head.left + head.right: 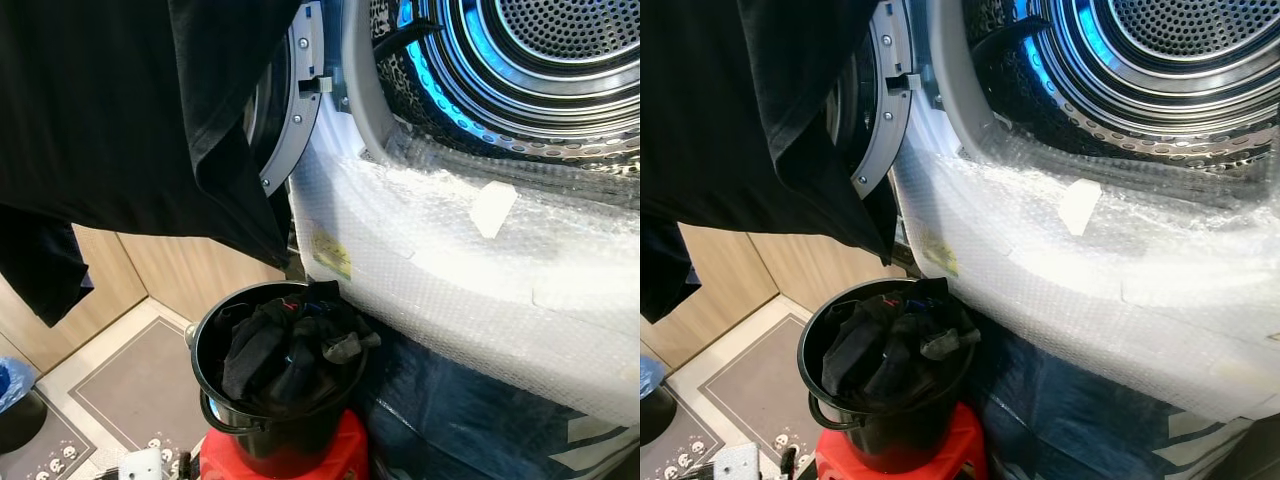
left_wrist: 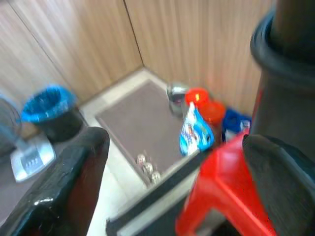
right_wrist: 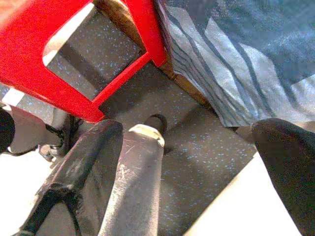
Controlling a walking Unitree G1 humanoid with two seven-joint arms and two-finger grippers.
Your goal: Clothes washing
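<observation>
Both my grippers, left point(image 2: 172, 182) and right point(image 3: 192, 172), hang fingers apart beside the red plastic stool point(image 1: 335, 455), under the black bucket of dark clothes point(image 1: 285, 370) at lower centre, well below the open steel drum point(image 1: 530, 60) upper right.

clothes point(image 1: 290, 352) in bucket point(image 1: 212, 352), bucket on stool point(image 1: 340, 455)

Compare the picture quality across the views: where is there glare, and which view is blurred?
Eye views: glare whitens the bubble wrap, blue light rings the drum. Left wrist view: blurred, soft bin and red stool. Right wrist view: sharper on the speckled floor.
</observation>
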